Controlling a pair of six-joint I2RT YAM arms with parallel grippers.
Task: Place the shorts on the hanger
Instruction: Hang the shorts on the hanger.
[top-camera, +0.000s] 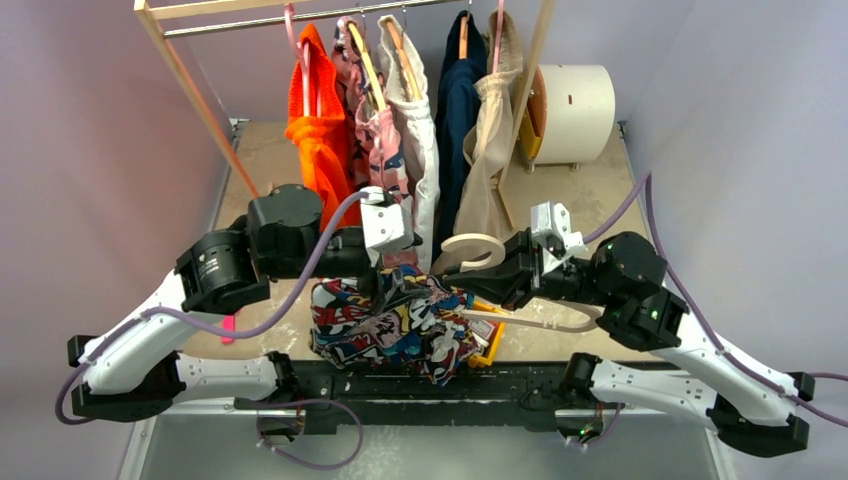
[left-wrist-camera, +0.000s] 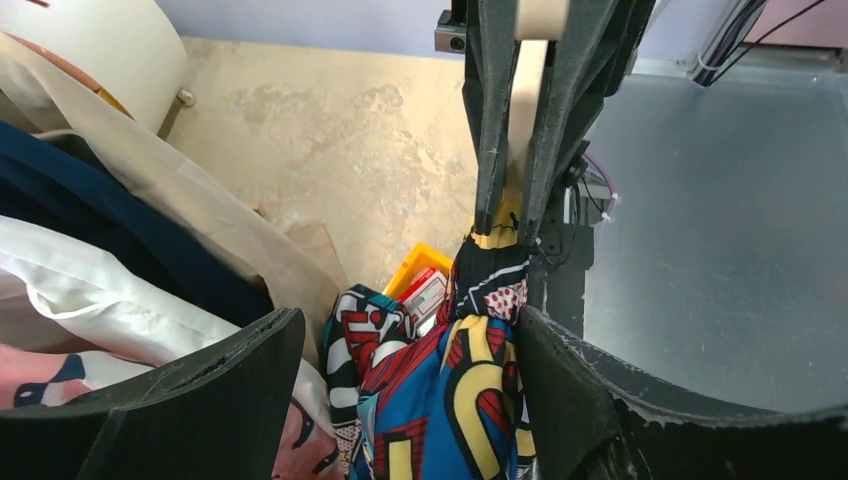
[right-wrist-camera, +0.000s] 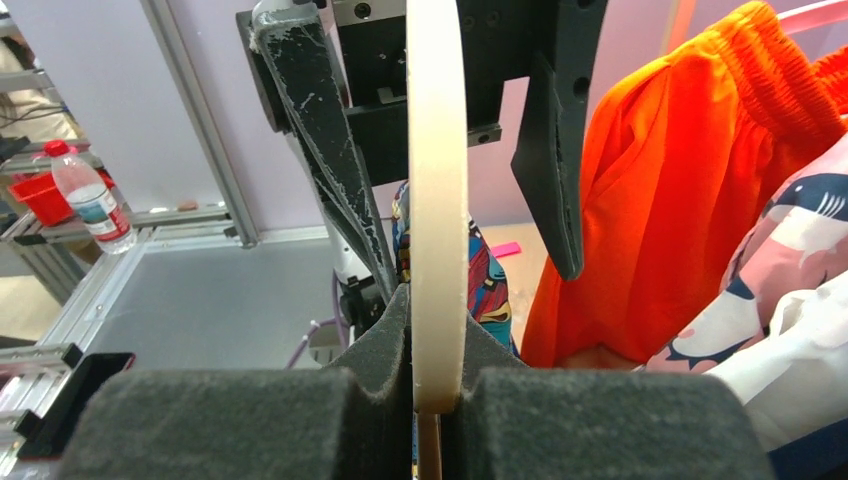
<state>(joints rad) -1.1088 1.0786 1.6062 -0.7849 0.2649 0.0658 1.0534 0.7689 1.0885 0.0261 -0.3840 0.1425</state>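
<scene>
We see a yellow bin (left-wrist-camera: 414, 260) on the table just right of the shorts (top-camera: 395, 320), and in it a small red-and-white item (left-wrist-camera: 427, 290) that we cannot identify; the cloth covers part of the bin. The shorts hang bunched near the front edge of the table, between the two grippers, their top gathered up against the hanger (right-wrist-camera: 437, 180). The right gripper (right-wrist-camera: 437, 340) has its foam pads pressed together on the hanger's thin cream bar. The left gripper (left-wrist-camera: 408, 325) has its jaws spread wide, with the printed cloth between them but not pinched. The table (top-camera: 590, 200) is a mottled tan board. At its back stands a wooden rack (top-camera: 190, 95) carrying orange (top-camera: 320, 150), pink patterned (top-camera: 378, 135), white (top-camera: 420, 150), navy (top-camera: 458, 110) and beige (top-camera: 492, 130) garments, with a white drum (top-camera: 575, 110) beside it. The walls are pale lilac.
</scene>
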